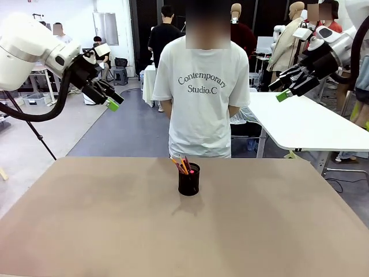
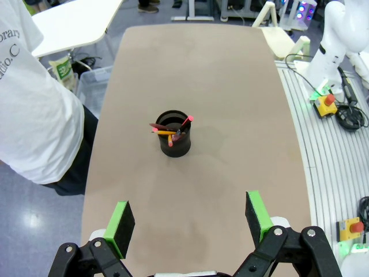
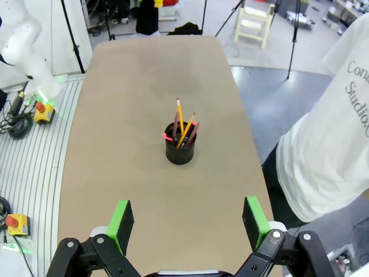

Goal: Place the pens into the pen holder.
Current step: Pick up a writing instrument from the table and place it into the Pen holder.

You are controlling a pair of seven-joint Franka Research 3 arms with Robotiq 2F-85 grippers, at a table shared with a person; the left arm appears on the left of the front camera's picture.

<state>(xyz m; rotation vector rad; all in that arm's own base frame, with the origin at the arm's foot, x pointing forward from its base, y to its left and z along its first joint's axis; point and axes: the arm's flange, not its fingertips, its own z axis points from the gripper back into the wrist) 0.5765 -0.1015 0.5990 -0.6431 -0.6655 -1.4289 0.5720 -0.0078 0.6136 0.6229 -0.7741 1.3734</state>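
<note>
The black mesh pen holder (image 1: 188,179) stands upright near the table's far middle, with the pens (image 1: 182,164) sticking out of its top: a yellow-orange one, a dark reddish one and one with a red-pink end. The holder (image 2: 174,141) and pens (image 2: 168,129) sit well ahead of my left gripper (image 2: 187,224), which is open and bare. My right gripper (image 3: 187,224) is open too, with the holder (image 3: 180,150) and pens (image 3: 183,124) far beyond it. Both grippers, left (image 1: 110,99) and right (image 1: 286,90), hang high above the table's sides.
A person in a white T-shirt (image 1: 201,86) stands at the far edge, just behind the holder, hands out of sight. The brown table (image 1: 104,225) stretches wide around the holder. A white table (image 1: 305,124) stands behind on the right.
</note>
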